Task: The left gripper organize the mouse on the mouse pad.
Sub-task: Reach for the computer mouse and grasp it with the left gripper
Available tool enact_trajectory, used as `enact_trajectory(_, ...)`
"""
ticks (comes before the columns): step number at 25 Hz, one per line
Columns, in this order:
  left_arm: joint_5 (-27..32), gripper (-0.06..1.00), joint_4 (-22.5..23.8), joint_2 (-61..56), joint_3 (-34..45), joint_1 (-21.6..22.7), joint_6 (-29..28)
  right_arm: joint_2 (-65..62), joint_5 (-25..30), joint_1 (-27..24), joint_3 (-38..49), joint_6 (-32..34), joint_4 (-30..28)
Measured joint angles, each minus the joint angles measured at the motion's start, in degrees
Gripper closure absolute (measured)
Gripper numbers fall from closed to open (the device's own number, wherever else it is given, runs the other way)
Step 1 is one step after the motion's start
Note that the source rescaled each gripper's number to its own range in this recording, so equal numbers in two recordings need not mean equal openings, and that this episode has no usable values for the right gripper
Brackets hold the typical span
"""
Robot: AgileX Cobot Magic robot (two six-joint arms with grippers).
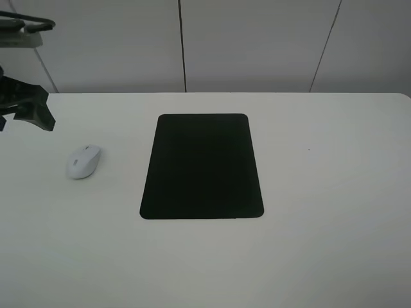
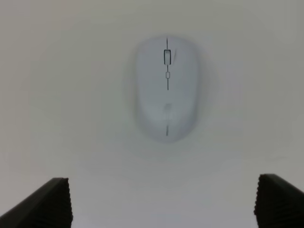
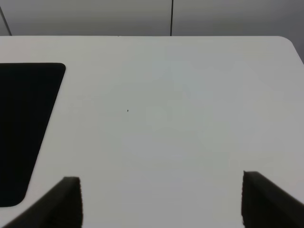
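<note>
Left gripper (image 2: pixel 164 197), jaws wide open and empty: we centre them astride the mouse (image 2: pixel 166 88) before closing; mouse pad (image 1: pixel 201 167) at its three o'clock.

Blurry mouse (image 2: pixel 166 88), edge-cropped mouse pad (image 3: pixel 23 133)

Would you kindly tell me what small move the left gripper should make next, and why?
Probably lower the left gripper toward the small white oval mouse so its open jaws straddle it. The mouse lies on the white table, left of the large flat black rectangular mouse pad and apart from it, and the gripper holds nothing.
</note>
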Motion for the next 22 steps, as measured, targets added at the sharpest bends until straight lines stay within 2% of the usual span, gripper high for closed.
enact_trajectory(3, -4.2, -0.06, -1.0, 3.3, 0.0, 0.0, 0.1, 0.0, 0.0, 0.0, 0.0, 0.0, 0.0)
enact_trajectory(6, -7.3, -0.06, 0.4, 4.1, 0.0, 0.0, 2.2, 0.0, 0.0, 0.0, 0.0, 0.0, 0.0)
enact_trajectory(10, -9.9, -0.06, 0.9, 4.7, 0.0, 0.0, 2.2, 0.0, 0.0, 0.0, 0.0, 0.0, 0.0)
enact_trajectory(17, -11.7, -0.06, 0.9, 13.4, -0.7, 0.0, -4.7, 0.0, 0.0, 0.0, 0.0, 0.0, 0.0)
enact_trajectory(22, -13.1, -0.06, 1.2, 18.0, -1.5, -1.3, -6.1, 0.0, 0.0, 0.0, 0.0, 0.0, 0.0)
